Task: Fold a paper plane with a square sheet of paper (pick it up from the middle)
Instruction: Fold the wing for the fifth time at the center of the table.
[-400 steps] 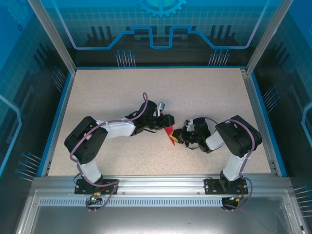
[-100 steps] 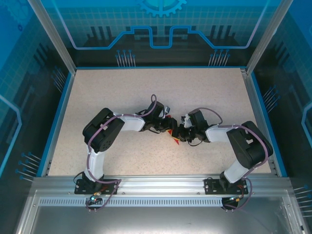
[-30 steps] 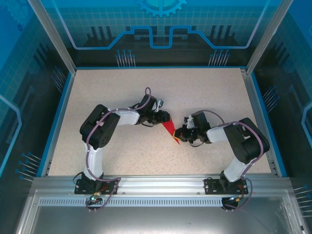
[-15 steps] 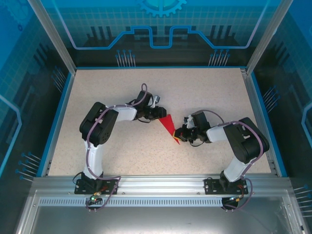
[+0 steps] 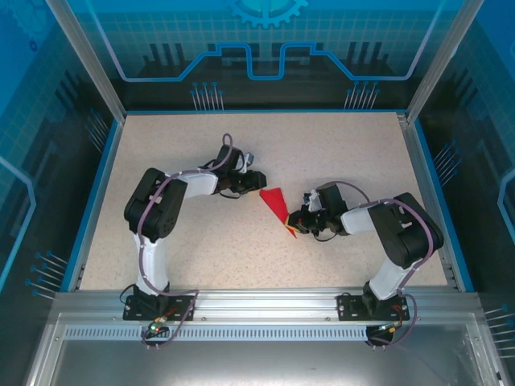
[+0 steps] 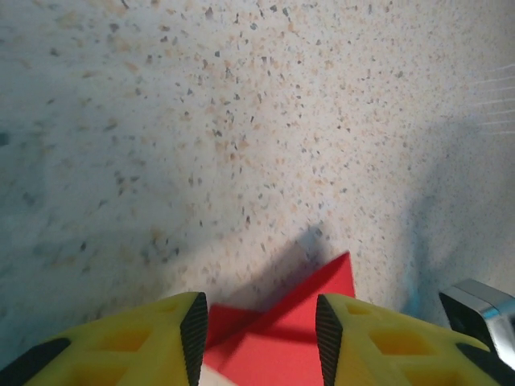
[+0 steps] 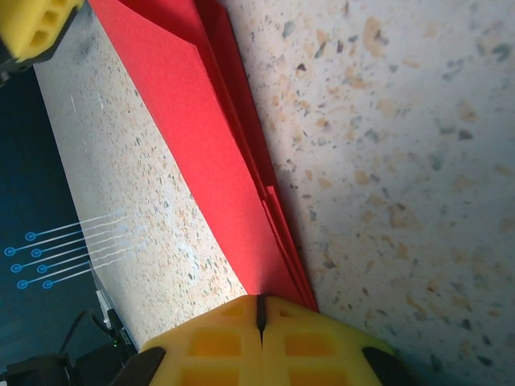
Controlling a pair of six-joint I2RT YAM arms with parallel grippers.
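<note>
Two grippers flank a red paper wedge (image 5: pixel 276 204) lying flat in the middle of the speckled table (image 5: pixel 362 153). Right gripper (image 5: pixel 297 224) is shut and pressing down on the narrow near tip, folded layers fanning out from its yellow pads (image 7: pixel 217 338). Left gripper (image 5: pixel 256 184) stands partly spread just beside the wide far corner, clasping nothing

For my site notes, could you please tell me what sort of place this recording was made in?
Most likely a purpose-built robot work cell or demo booth: a speckled table fenced by aluminium framing and circuit-patterned blue panels, with a left arm and right arm bolted at its near edge.
</note>
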